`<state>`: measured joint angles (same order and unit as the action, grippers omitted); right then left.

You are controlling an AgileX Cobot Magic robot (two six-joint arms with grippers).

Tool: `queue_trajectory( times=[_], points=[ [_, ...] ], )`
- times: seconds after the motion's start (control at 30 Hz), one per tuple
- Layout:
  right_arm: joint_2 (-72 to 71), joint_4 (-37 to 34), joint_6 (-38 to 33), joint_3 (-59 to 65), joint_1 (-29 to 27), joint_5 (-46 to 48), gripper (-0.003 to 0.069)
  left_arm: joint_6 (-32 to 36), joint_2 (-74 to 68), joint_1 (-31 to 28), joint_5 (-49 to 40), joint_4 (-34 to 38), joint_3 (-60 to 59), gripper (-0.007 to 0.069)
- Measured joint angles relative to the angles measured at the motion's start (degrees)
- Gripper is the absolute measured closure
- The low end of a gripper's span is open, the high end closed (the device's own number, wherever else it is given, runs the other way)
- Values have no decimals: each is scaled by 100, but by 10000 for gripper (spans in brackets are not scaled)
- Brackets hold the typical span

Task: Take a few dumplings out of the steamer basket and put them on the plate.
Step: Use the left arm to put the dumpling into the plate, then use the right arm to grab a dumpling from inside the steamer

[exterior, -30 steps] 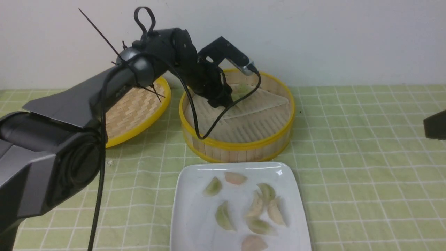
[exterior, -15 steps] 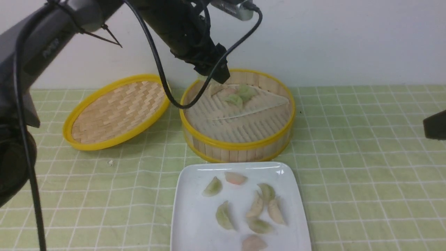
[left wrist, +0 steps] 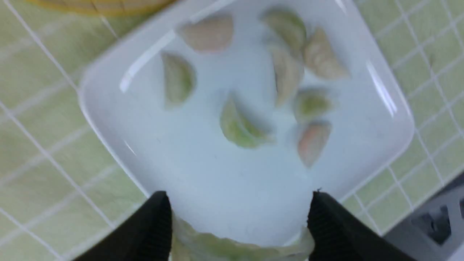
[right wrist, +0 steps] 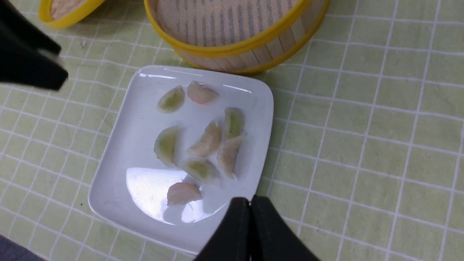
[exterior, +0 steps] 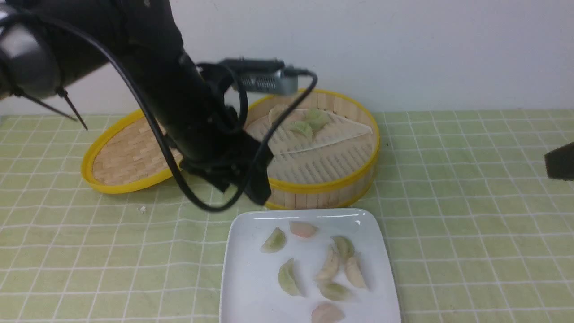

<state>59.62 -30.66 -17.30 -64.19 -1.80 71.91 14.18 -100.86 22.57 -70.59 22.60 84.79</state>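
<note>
**Eight on the plate, a ninth on its way**

Eight dumplings [exterior: 287, 278] lie scattered on the white square plate [exterior: 251, 296] at the lower centre of the front view, in green, pink and cream. "A few" looks more than met.

The left claw [left wrist: 239, 197] sits at mid-frame in the front view, in front of the near-left rim of the steamer basket [exterior: 323, 186] and above the plate's far-left corner. Its wrist view shows it clamped on a pale green dumpling [left wrist: 232, 248], which spans the gap between the two black fingers and hangs over the plate.

About three dumplings [exterior: 302, 129] lie at the far side of the basket, on the whitish liner. The woven lid [exterior: 130, 157] rests to the basket's left on the checked green surface [exterior: 471, 233].

The right claw [right wrist: 250, 217] is closed and empty, idle near the right edge of the front view.

By my reading, what is left is to set this one down and let go. Further trips seem optional.
</note>
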Motion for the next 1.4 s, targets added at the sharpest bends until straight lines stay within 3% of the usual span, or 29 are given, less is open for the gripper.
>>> queue_trajectory(
  times=[0.17, 0.37, 0.6, 0.7, 0.87, 1.17, 1.27, 1.4],
  points=[
    [0, 0, -103, 0, 0, 0, 673, 187, -181, 538, 287, -1, -883, 200],
    [0, 0, -307, 0, 0, 0, 673, 269, -586, 839, 869, -85, -1005, 200],
    [0, 5, -383, 0, 0, 0, 673, -21, -709, 851, 909, -251, -1009, 200],
    [0, 5, -447, 0, 0, 0, 673, -198, -712, 851, 856, -400, -1009, 165],
    [0, 0, -464, 0, 0, 0, 673, -246, -717, 851, 584, -461, -1009, 125],
    [0, 0, -465, 0, 0, 0, 673, -251, -717, 851, 359, -461, -1004, 123],
    [0, -20, -465, 0, 0, 0, 673, -251, -717, 851, 273, -499, -917, 139],
    [15, -188, -470, 0, 0, -158, 673, -264, -574, 851, 192, -732, -533, 276]
  ],
)
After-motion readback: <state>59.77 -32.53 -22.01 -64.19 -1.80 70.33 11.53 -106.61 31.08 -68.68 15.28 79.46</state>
